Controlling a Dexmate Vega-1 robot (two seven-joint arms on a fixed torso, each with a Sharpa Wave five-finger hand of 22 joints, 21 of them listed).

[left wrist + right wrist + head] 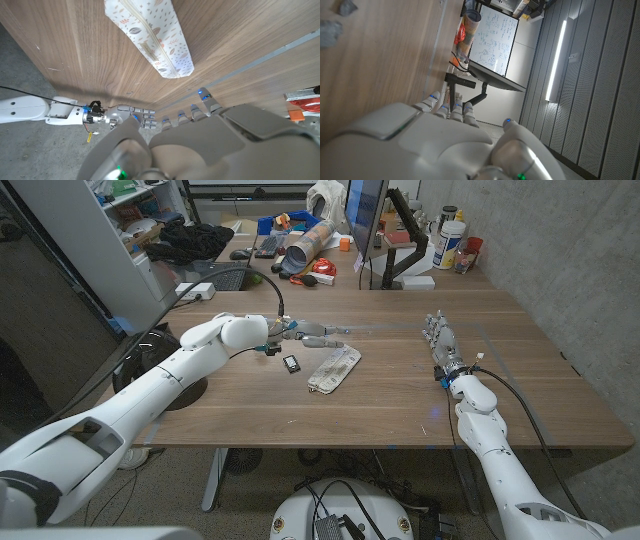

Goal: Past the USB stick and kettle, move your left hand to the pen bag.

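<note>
The left robot hand (308, 332) hovers over the tabletop (400, 405), fingers stretched out and apart, holding nothing. It sits just behind the pen bag (334, 368), which lies flat near mid-table with the USB stick (291, 363) just beside it on the left. No kettle is visible. The reach looks nearly done; the next move calls for a short drop forward onto the bag. The right robot hand (439, 340) stands apart, fingers level, empty.

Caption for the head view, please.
Left hand reaches over the wooden table, just short of the patterned pen bag; right hand waits apart.
</note>
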